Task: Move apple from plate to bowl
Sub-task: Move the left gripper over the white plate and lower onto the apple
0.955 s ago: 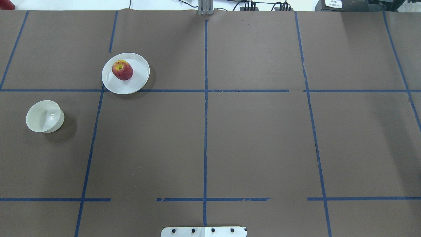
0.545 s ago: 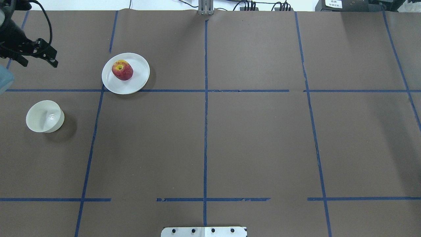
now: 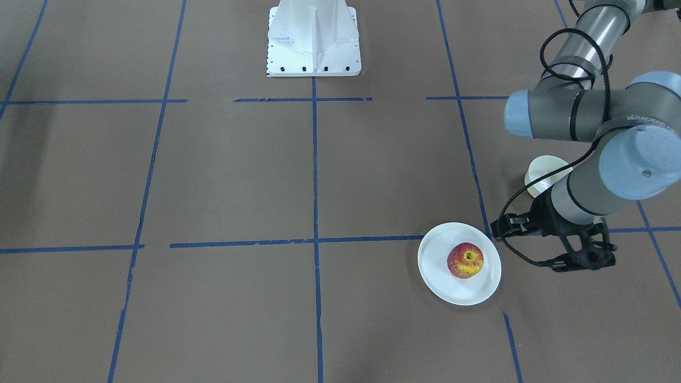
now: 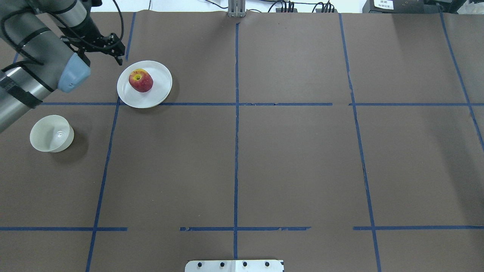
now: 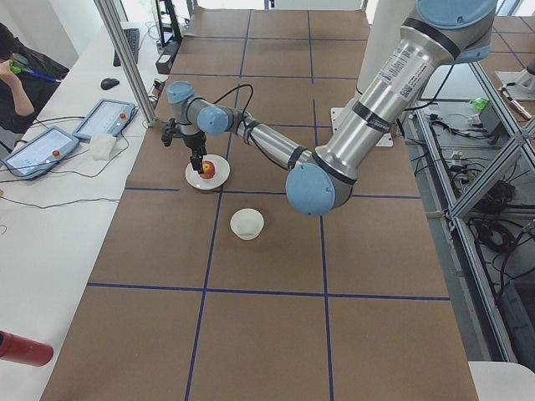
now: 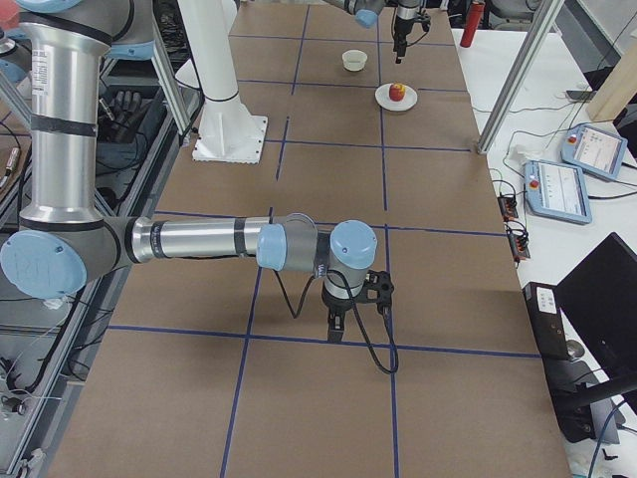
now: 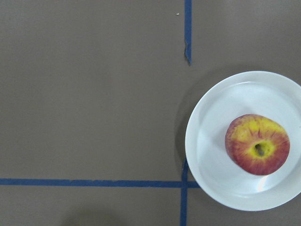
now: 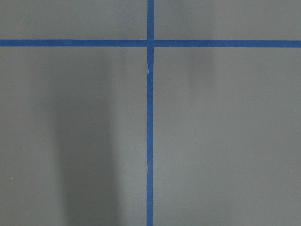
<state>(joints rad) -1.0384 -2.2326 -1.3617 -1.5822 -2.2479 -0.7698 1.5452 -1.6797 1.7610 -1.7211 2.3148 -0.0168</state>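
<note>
Apple (image 4: 140, 80) upright on plate (image 4: 163, 87), stem dimple skyward; left hand (image 4: 115, 49) beside rim, empty, wide open.

bowl (image 3: 538, 169) half hidden (left arm (image 3: 585, 192)), plate (image 7: 211, 155) cropped

Apple (image 4: 140, 80) stands exposed from above on plate (image 4: 162, 90). Left gripper (image 4: 115, 51) hangs just beside the plate's rim. Bare table (image 4: 94, 124) separates plate from bowl (image 4: 45, 133), whose mouth faces upward, uncovered.
</note>
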